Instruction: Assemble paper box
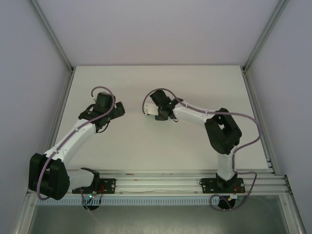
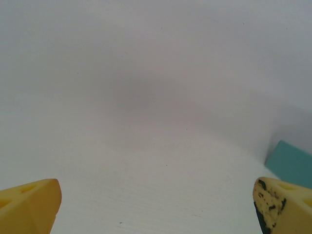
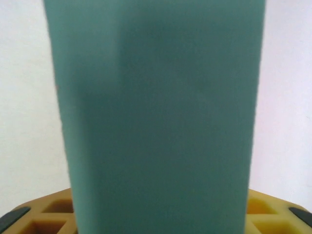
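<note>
At mid-table, under the right arm: paper box, teal-green, plain, upright in the right wrist view, set between the yellow fingers of the right gripper and spanning the gap from one to the other; whether they press on it cannot be told. To its left, apart from it: left gripper, fingers spread wide over bare white table, one teal corner of the box at the right edge of its wrist view.
</note>
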Controlling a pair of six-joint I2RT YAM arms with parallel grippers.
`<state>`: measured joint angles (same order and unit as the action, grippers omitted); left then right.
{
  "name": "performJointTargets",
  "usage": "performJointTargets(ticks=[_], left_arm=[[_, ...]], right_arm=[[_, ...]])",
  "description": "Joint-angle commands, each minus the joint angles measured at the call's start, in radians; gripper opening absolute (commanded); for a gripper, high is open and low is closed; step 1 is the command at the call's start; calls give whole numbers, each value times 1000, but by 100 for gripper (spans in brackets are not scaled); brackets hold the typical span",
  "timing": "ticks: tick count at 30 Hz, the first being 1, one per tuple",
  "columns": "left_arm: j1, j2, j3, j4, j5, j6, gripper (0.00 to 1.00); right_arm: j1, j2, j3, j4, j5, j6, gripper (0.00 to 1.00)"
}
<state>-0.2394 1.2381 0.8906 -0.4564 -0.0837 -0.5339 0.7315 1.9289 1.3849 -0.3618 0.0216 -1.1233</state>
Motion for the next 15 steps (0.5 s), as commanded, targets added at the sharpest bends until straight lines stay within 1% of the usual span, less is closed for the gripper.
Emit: performJointTargets(ticks=[1, 2, 4, 5, 6, 9, 12, 14, 15], left_arm=[[7, -3, -21, -5, -25, -14, 100], [7, 0, -25, 0, -20, -13, 100], [7, 6, -34, 12, -15, -12, 100], [8, 10, -37, 17, -11, -32, 100], [8, 16, -40, 26, -6, -41, 100], [8, 29, -44, 53, 16, -37, 100], [8, 47, -29, 51, 18, -28, 100], [8, 56, -20, 53, 19, -23, 100], [8, 60, -18, 57, 13, 0, 100]], right_arm=[[0, 1, -55, 166, 168, -86, 59], [3, 4, -68, 184, 183, -99, 64], [11, 0, -94, 195, 200, -103, 83], [15, -12, -106, 195, 197, -93, 89], [21, -29, -123, 189, 186, -81, 93], [33, -84, -154, 142, 156, -30, 100], [43, -139, -157, 45, 112, 39, 100], [45, -183, -153, -40, 55, 81, 100], [44, -209, -154, -80, 24, 100, 100]])
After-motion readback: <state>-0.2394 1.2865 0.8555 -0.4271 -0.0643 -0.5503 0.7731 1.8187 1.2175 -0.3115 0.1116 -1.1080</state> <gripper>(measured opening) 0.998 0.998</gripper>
